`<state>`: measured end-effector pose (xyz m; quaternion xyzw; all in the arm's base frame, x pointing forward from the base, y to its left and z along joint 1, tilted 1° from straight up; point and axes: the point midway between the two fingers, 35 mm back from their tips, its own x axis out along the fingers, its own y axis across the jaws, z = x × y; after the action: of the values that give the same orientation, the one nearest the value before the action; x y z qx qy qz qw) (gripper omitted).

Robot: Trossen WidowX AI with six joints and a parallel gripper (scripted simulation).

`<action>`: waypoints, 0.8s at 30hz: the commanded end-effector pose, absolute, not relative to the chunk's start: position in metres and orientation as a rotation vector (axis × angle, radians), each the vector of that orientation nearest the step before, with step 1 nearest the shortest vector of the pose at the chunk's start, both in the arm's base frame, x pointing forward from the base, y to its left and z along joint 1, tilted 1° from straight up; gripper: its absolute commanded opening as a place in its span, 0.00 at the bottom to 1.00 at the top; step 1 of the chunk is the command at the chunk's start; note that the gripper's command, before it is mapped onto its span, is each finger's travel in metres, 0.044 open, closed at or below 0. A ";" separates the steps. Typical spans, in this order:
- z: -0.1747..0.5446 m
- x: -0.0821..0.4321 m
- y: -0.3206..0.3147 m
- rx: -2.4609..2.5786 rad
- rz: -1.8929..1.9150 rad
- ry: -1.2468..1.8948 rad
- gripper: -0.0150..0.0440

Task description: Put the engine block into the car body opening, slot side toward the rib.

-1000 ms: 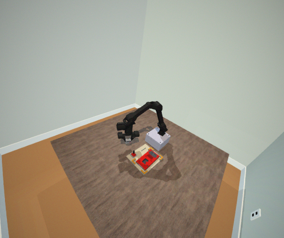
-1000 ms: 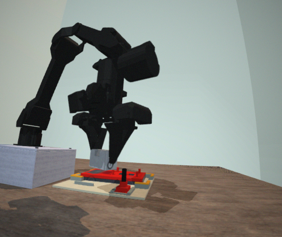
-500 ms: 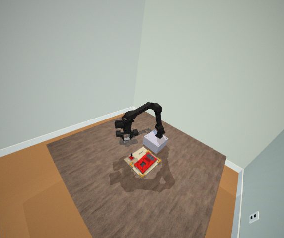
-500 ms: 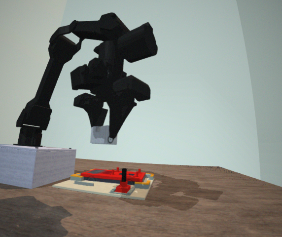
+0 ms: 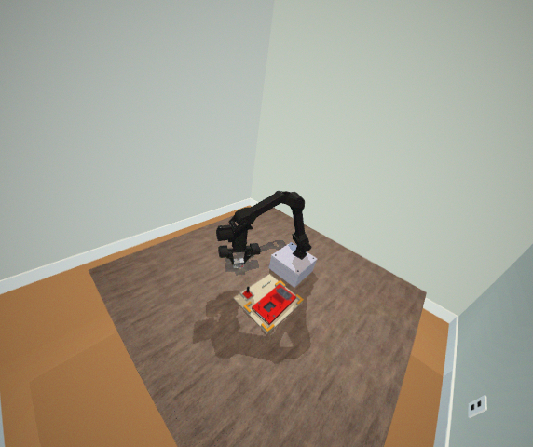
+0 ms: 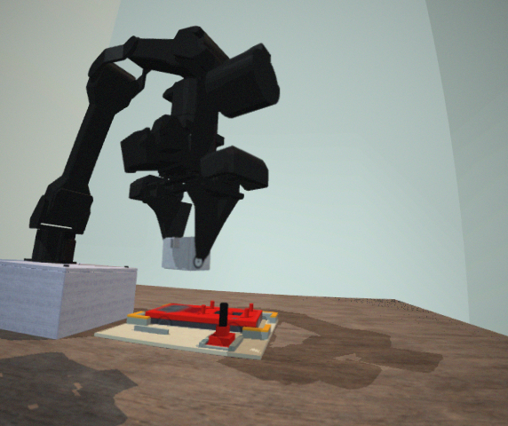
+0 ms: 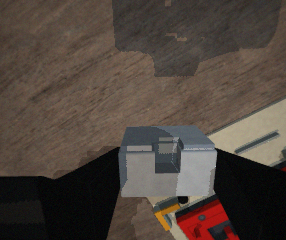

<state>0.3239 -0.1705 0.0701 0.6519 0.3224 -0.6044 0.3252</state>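
My gripper [image 6: 190, 256] is shut on the engine block [image 6: 184, 253], a light grey block with a square slot in its upper face, seen close up in the wrist view [image 7: 168, 161]. I hold it well above the floor, off the left of the red car body [image 5: 274, 303]. The car body lies on a cream base plate [image 5: 267, 304] and has a dark rectangular opening [image 5: 269, 305]. In the exterior view the car body [image 6: 203, 314] lies low below the block. In the wrist view only a red corner of the car body [image 7: 203, 222] shows at the lower right. The rib is not discernible.
The arm stands on a white pedestal [image 5: 293, 264] behind the plate. A small red stand with a black upright peg [image 6: 222, 327] sits on the plate's near edge. Orange and grey corner brackets [image 6: 136, 317] ring the car body. Wooden floor lies all around.
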 end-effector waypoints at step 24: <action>0.061 0.311 -0.189 2.282 -0.980 1.154 0.25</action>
<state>0.3102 -0.1892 0.0601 0.8072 0.4094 -0.3717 0.2065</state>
